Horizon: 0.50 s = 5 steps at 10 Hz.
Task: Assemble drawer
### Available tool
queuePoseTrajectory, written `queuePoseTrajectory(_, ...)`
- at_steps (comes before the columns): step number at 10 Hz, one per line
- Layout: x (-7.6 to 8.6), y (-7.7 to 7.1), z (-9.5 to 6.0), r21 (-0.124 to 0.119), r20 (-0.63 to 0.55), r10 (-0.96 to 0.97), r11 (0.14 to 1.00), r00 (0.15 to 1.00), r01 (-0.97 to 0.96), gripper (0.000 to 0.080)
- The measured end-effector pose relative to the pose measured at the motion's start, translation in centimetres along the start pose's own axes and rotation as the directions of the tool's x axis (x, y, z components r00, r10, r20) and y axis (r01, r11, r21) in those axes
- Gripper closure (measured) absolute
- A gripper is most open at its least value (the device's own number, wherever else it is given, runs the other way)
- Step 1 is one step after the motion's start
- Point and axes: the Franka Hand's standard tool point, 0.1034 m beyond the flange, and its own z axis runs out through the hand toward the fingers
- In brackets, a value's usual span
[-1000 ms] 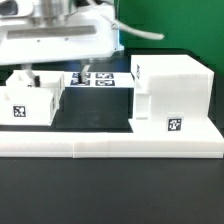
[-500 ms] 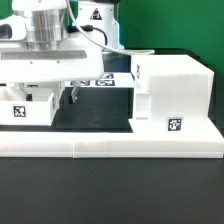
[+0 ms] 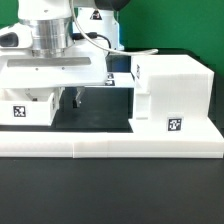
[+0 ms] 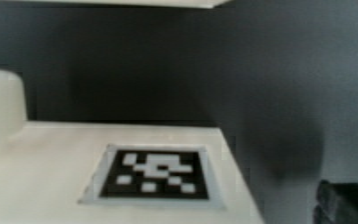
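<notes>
Hand [image 3: 52,96] lower than before, fingers spread apart, empty, at small tray's right edge; shell [image 3: 176,95] unmoved.

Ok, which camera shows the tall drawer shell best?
The exterior view: the shell stands whole at its right, tag facing the camera. The wrist view shows only a tagged white surface close up, not clearly the shell.

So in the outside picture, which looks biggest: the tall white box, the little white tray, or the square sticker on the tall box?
1. Tall shell: biggest by far.
2. Small tray: clearly smaller, with its top covered by the robot arm.
3. Square tag on the shell: smallest.
</notes>
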Motion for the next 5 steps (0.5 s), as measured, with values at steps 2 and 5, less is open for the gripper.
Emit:
queuePoseTrajectory(2, -0.06, 0.07, 0.04, -0.004, -0.006, 0.000, 1.000, 1.000, 0.000, 0.0262)
queuePoseTrajectory(5, -0.06, 0.08, 0.04, -0.004, -0.006, 0.000, 1.000, 1.000, 0.000, 0.0587)
